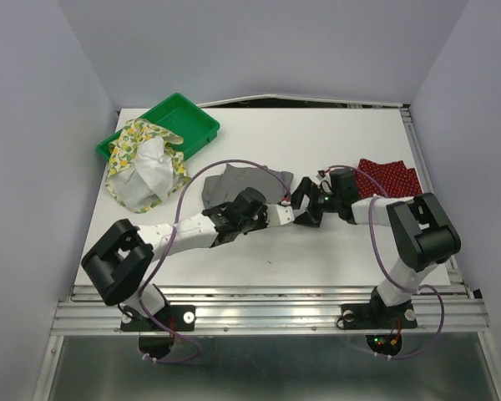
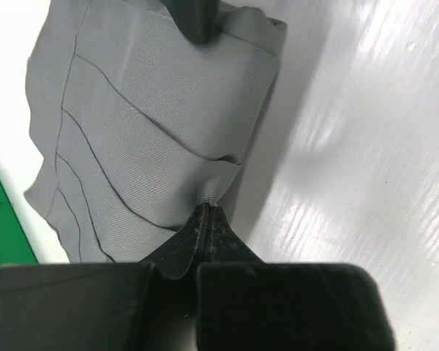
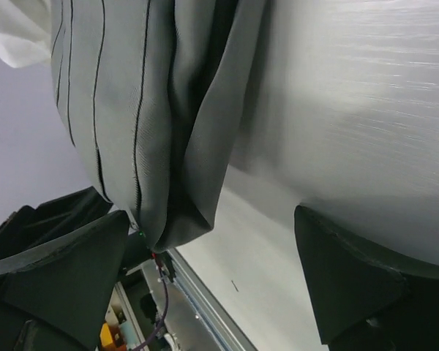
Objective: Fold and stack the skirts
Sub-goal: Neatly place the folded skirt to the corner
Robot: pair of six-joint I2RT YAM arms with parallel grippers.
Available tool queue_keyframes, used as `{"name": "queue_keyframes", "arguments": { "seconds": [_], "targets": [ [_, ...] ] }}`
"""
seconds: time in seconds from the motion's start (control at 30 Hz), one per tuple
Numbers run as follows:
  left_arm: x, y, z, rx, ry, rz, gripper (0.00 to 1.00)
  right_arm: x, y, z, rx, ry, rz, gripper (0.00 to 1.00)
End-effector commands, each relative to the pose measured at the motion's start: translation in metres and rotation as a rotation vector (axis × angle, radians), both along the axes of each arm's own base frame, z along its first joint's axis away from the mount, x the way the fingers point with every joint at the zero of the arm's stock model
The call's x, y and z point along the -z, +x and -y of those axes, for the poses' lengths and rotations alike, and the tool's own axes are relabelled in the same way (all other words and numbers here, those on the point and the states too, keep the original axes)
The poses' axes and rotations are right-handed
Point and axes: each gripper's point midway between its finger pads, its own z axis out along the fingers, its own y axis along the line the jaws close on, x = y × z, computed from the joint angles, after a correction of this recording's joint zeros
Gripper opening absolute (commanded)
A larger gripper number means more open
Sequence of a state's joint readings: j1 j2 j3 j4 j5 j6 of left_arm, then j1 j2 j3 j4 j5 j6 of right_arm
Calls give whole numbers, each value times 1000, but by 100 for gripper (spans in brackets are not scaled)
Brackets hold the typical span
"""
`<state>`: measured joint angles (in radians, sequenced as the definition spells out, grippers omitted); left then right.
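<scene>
white table [image 1: 317, 142] bears the grey skirt [image 2: 154, 124], left claw [image 2: 207, 212] pinching its edge, right claw [image 3: 212, 219] spread wide.

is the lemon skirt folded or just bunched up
Bunched up, not folded: the lemon skirt lies crumpled, white inside showing, partly over the tray's edge, partly on the table.

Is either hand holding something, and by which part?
The left hand pinches the grey skirt by a fold at its edge; the right hand is open.
</scene>
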<state>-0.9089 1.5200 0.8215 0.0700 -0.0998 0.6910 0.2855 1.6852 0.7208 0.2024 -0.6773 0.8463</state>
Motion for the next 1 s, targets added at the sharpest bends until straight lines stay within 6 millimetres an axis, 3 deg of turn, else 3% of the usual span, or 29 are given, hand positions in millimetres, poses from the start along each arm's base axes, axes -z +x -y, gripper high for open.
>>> {"name": "queue_keyframes", "arguments": {
  "seconds": [0.0, 0.4, 0.63, 0.77, 0.87, 0.97],
  "targets": [
    [-41, -2, 24, 59, -155, -41, 0, 3, 6, -20, -15, 42, 30, 100],
    [-43, -5, 33, 95, -181, -74, 0, 7, 36, -46, 72, 148, 45, 100],
    [-45, -5, 43, 119, -205, -86, 0, 25, 35, -69, 58, 178, 22, 100],
    [-38, -6, 41, 121, -194, -98, 0, 22, 33, -73, 29, 234, 53, 100],
    [-35, -7, 38, 123, -187, -99, 0, 18, 20, -72, -9, 244, 53, 100],
    [-32, -9, 34, 124, -181, -104, 0, 11, 15, -56, 6, 239, 62, 100]
  ]
}}
